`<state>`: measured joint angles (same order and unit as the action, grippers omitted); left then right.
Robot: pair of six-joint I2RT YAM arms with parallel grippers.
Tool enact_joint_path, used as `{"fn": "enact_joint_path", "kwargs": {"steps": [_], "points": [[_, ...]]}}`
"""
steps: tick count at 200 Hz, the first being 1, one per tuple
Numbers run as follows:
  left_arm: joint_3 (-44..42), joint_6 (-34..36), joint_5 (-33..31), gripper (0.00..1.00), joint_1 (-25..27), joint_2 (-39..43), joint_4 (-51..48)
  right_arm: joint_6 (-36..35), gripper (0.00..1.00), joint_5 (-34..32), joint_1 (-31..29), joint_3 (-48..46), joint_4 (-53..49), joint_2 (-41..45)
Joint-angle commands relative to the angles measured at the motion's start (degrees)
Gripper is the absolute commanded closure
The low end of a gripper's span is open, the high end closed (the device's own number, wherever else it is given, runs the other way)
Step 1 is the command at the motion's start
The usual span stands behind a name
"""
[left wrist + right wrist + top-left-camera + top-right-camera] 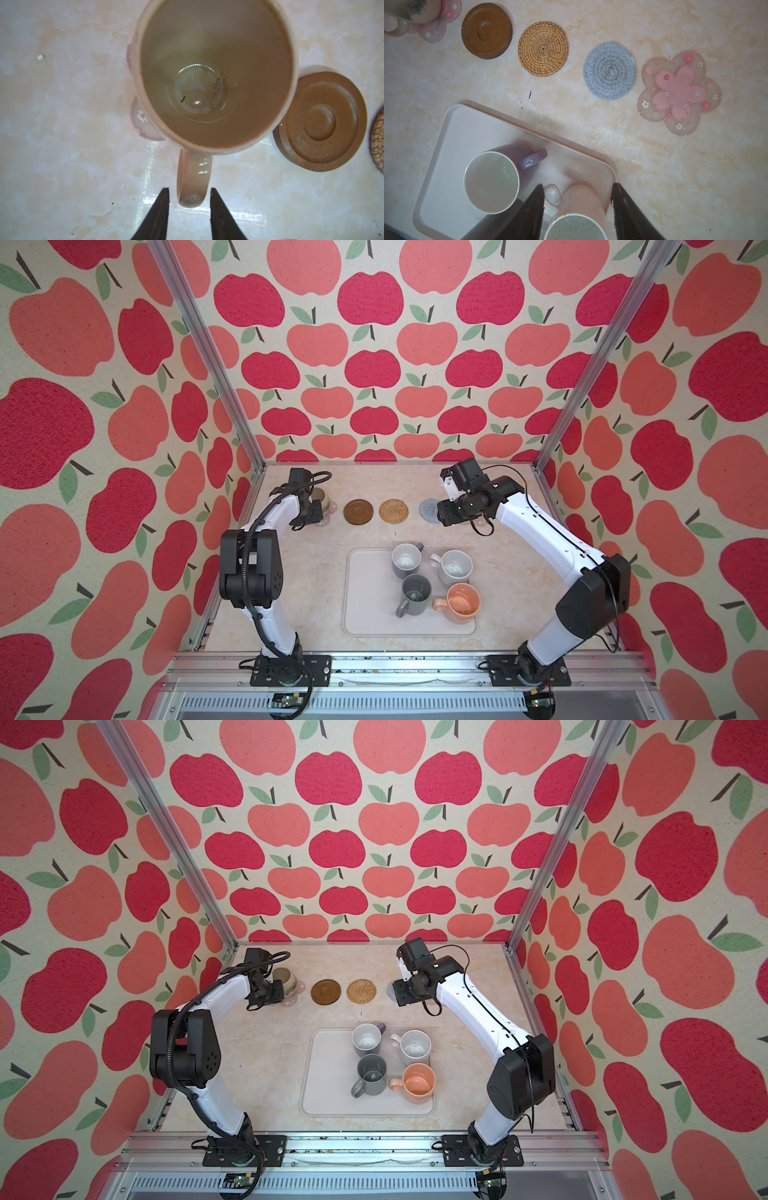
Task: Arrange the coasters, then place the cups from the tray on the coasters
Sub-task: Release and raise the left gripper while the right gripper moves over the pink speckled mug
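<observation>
Beige-olive mug [216,68] standing on a pink flower coaster [143,122]; four more mugs on the tray [368,610].
From that flower I see a row running across the far worktop [291,572]: dark brown disc [358,512], tan rattan round [393,511], grey-blue knitted round [610,70] and second pink flower coaster [679,93], all flat and bare. The pale tray lies nearer me; the lavender mug [406,560], white speckled mug [455,568], tall dark grey mug [415,593] and peach-orange mug [462,602] stand upright, clustered on its right side.
</observation>
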<state>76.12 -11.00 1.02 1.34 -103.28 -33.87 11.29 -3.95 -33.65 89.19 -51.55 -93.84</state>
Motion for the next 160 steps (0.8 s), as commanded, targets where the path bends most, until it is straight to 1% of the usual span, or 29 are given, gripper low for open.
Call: {"fn": "enact_joint_path", "kwargs": {"steps": [1,82,101,141,160], "points": [[-1.3,-0.9,1.3,0.63,-0.3,4.8,-0.5,-2.4,0.45,-0.8,-0.6,2.3,-2.7,-0.7],[-6.4,0.8,1.9,0.63,0.1,21.1,-8.1,-7.1,0.46,-3.2,-4.6,4.0,-7.2,-3.3],[-7.2,0.7,2.0,0.63,0.2,24.6,-10.0,-9.3,0.46,-2.4,-5.1,3.9,-8.7,-3.5],[-7.4,0.1,3.0,0.63,0.4,30.3,-13.0,-16.1,0.46,0.3,-7.7,4.1,-13.8,-5.5],[-7.1,-0.3,3.3,0.63,0.6,31.8,-14.5,-18.1,0.47,-0.4,-8.9,4.5,-16.7,-7.8]]}}
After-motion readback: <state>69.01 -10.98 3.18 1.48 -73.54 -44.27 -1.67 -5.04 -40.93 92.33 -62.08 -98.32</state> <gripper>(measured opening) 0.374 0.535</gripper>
